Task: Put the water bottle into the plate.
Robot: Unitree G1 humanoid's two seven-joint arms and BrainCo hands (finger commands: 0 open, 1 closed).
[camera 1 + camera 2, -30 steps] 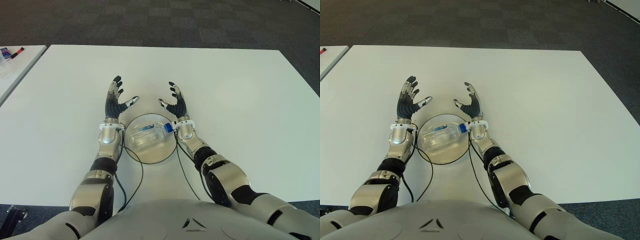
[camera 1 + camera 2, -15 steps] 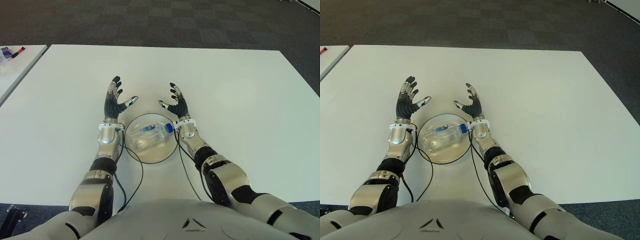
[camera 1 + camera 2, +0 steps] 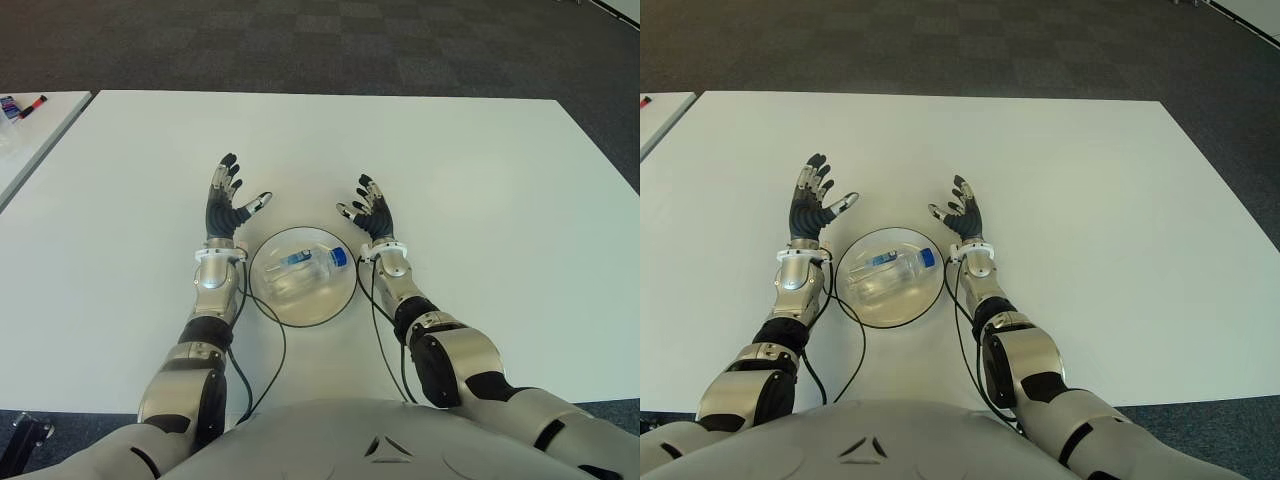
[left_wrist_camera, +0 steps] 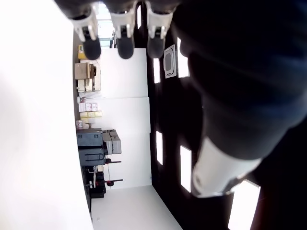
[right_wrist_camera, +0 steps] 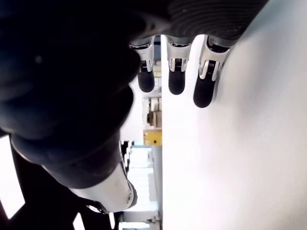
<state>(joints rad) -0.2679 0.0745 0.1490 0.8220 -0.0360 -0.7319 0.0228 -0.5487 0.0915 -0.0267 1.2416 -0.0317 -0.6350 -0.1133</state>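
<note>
A clear water bottle (image 3: pixel 298 270) with a blue cap and blue label lies on its side inside the round glass plate (image 3: pixel 272 305), near the front middle of the white table (image 3: pixel 480 180). My left hand (image 3: pixel 229 200) is just left of the plate, fingers spread, holding nothing. On the plate's right side my right hand (image 3: pixel 372 212) is also spread and holds nothing. Both wrist views show straight fingers (image 5: pixel 175 76) over the table with nothing in the palms.
Black cables (image 3: pixel 262 370) run from both wrists around the plate toward my body. A second white table (image 3: pixel 30 130) with markers stands at the far left. Dark carpet lies beyond the table's far edge.
My right hand has moved to the right, away from the plate and the bottle's cap. The left hand has shifted slightly left. The bottle stays in the plate.
</note>
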